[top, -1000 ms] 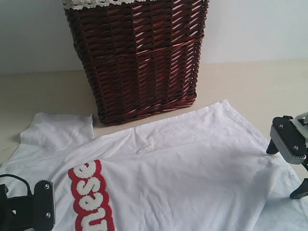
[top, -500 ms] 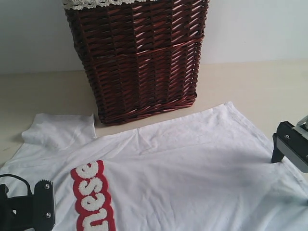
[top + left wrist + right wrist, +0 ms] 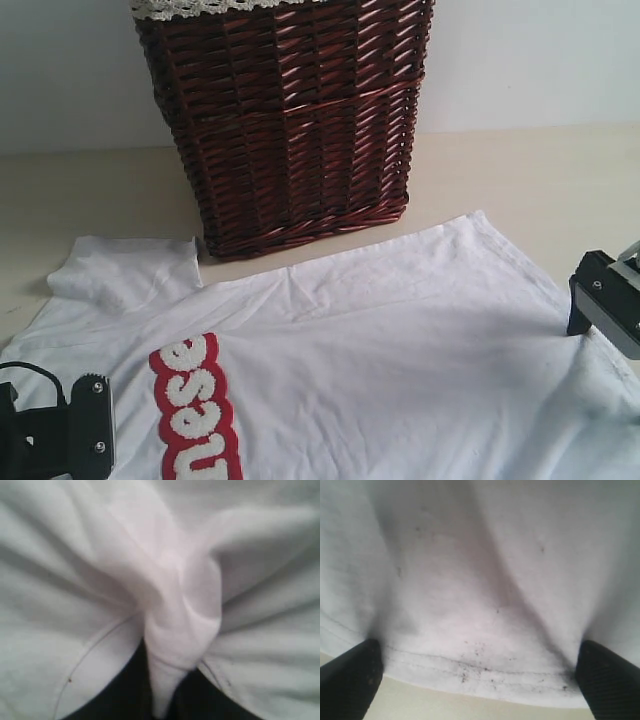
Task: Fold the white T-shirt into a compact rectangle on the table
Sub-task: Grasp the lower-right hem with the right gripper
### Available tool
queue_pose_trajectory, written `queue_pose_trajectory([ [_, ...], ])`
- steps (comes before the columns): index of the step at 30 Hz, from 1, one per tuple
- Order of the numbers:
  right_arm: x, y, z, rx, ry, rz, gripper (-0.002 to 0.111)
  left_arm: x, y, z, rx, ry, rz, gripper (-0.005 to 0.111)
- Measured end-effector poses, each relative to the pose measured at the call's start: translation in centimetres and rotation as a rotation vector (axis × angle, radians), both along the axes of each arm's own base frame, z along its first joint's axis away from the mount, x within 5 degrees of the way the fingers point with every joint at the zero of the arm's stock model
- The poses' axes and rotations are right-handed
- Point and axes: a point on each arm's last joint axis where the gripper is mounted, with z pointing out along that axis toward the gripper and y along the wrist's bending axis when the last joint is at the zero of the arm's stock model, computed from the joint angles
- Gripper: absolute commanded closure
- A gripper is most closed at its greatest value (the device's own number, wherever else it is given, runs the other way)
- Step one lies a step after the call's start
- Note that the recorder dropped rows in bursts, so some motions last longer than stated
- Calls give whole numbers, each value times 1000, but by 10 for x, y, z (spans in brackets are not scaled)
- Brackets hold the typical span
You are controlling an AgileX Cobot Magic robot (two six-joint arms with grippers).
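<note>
left pincer [image 3: 162,682]: apparently clamped | right pincer [image 3: 479,667]: spread wide, tips down

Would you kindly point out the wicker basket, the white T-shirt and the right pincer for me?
wicker basket [image 3: 290,130]: exterior view, front wall.
white T-shirt [image 3: 400,340]: exterior view, plain middle cloth.
right pincer [image 3: 477,652]: right wrist view, midway between its fingertips.

A staged home-laundry corner, plain and sparse; a dark red-brown wicker basket [image 3: 285,120] with a lace trim [image 3: 190,8] stands far centre on a pale beige surface [image 3: 520,170]; a white T-shirt [image 3: 400,350] lies spread near it; a bare white wall [image 3: 530,60] behind.
</note>
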Motion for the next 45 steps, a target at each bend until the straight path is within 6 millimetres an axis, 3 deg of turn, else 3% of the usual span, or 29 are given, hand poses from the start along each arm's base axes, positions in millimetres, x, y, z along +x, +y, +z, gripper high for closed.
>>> queue_pose_trajectory([
  [6, -13, 6, 14, 64, 22, -50, 8, 0, 0, 0, 0, 0, 0, 107],
  [11, -10, 14, 25, 147, -30, -141, 8, 1, 0, 0, 2, -6, -9, 107],
  [23, -3, 13, 4, 132, -21, -225, 8, 1, 0, 0, 1, -8, -11, 107],
  [30, -3, 12, 2, 126, -8, -221, 10, 1, 0, 0, 2, -11, -14, 107],
  [34, -2, 12, 2, 125, -8, -217, 29, 1, 0, 0, 2, -11, -14, 107],
  [37, -3, 12, 1, 121, -3, -213, 59, 1, 0, 0, 2, -11, -14, 107],
  [42, -2, 10, -2, 110, 10, -213, 96, 1, 0, 0, 2, -11, -14, 107],
  [44, -2, 10, -2, 108, 15, -235, 108, 1, 0, 0, 2, -11, -14, 107],
  [45, -2, 11, -2, 108, 20, -254, 108, 1, 0, 0, 2, -11, -14, 107],
])
